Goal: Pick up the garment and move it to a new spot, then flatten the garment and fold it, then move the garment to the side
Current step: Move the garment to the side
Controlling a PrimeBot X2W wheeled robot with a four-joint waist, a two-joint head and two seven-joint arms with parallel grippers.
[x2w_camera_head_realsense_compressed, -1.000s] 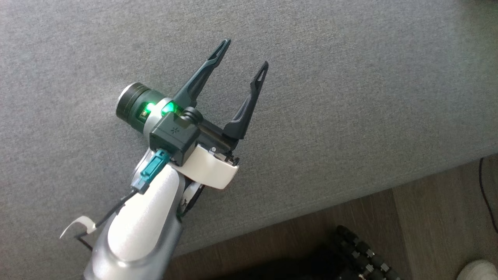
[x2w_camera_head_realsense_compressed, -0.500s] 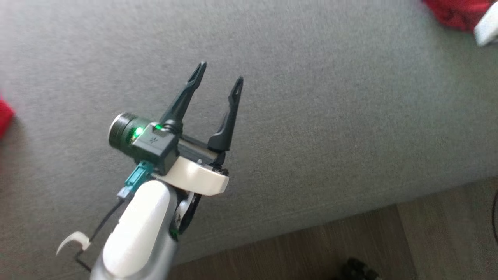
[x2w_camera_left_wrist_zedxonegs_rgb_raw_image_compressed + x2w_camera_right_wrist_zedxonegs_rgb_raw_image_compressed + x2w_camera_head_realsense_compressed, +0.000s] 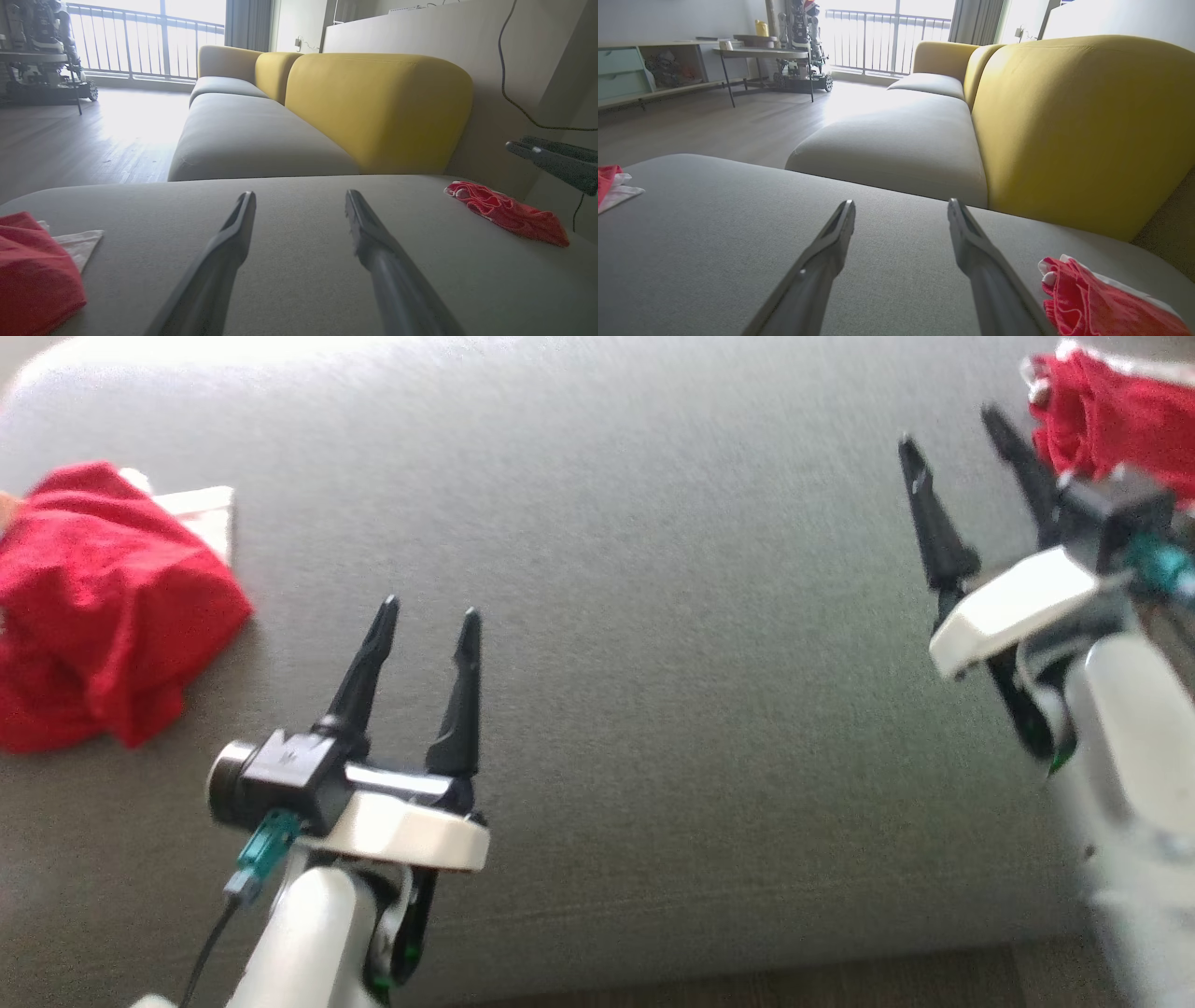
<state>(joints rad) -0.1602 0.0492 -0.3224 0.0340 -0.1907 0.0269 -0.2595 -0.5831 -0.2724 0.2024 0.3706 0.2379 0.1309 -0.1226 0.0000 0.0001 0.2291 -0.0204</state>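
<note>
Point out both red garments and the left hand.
Left red garment (image 3: pixel 103 607), head view, middle of heap.
Right red garment (image 3: pixel 1120 406), head view, bunched folds.
Left hand (image 3: pixel 430 608), head view, between its fingertips.

left gripper: two long dark tapered fingers are set on a black block marked with a small pale sign. a white curved cover is fitted beneath. a teal connector with a thin black cable is plugged in behind. right gripper is built alike, on a pale rounded forearm; its detail is blurred.
</note>
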